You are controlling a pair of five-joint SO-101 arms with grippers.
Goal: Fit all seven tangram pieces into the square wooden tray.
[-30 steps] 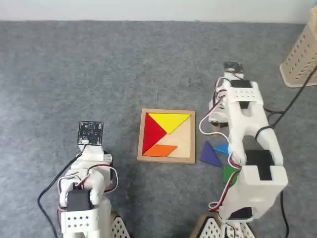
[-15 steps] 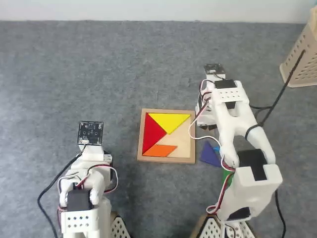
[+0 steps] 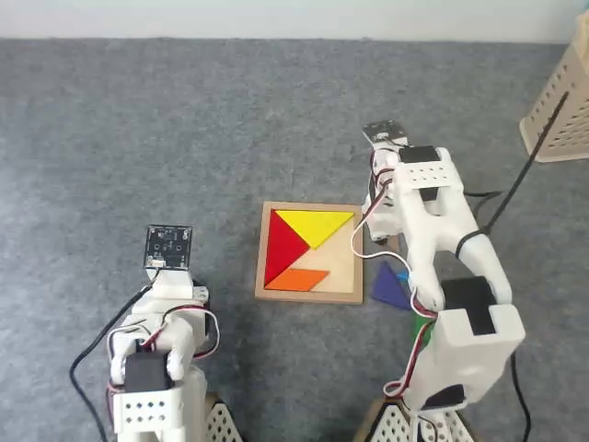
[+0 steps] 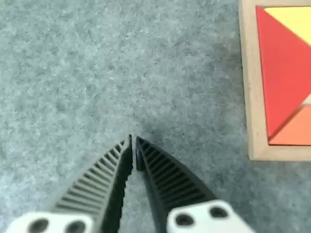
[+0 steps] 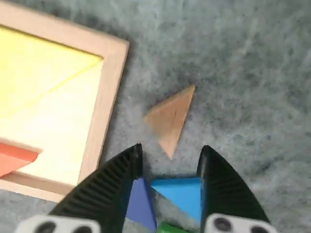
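- Right jaws spread, hanging beside the wooden triangle [image 5: 169, 119], which lies just off the tray [image 3: 308, 296] at its 3 o'clock.
- Best to straddle it squarely, clear of the blue triangle [image 5: 182, 191].
- Left jaws pressed together.

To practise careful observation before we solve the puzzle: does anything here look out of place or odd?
A plain wood-coloured triangle lies on the carpet just outside the rim of the tray. It looks unpainted, whereas the blue triangle near it is brightly coloured, so it may be lying face down. Nothing looks damaged.
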